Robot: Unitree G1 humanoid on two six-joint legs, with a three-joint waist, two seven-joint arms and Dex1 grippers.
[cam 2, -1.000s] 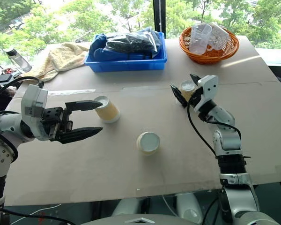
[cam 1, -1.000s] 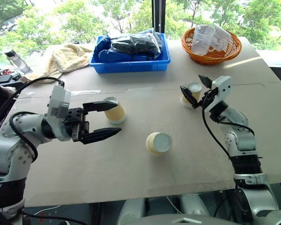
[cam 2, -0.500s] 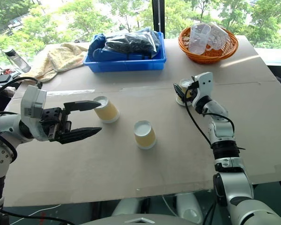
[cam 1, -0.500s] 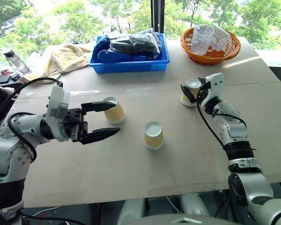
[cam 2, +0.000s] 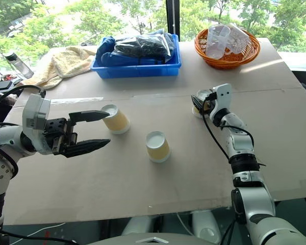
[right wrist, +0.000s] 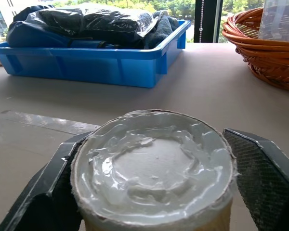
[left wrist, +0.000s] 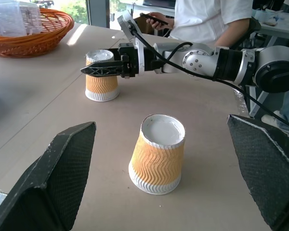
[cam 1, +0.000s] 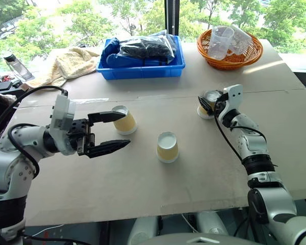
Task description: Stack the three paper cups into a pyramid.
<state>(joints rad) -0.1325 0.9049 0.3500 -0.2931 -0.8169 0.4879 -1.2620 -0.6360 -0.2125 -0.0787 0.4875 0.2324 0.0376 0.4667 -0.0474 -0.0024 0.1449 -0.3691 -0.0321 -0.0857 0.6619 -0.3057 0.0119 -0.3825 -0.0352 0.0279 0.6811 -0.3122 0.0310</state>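
Right tool (cam 1: pixel 210 103) clenched round far cup (cam 1: pixel 210 98) inverted on desk (cam 1: pixel 194 173), left tool (cam 1: pixel 112 131) released, jaws wide, just beside left cup (cam 1: pixel 124 120), middle cup (cam 1: pixel 167 147) inverted between them, apart, blue bin (cam 1: pixel 141 68) and basket (cam 1: pixel 229 60) behind.

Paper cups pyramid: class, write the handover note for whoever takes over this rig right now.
Right hand: fingers closed around the far-right cup, which stands upside down on the table.
Left hand: open, empty, level above the table, beside the left cup.
Middle cup: upside down, standing alone.
Done: nothing stacked; all three cups apart.
Left: set two cups side by side, place the third on top.
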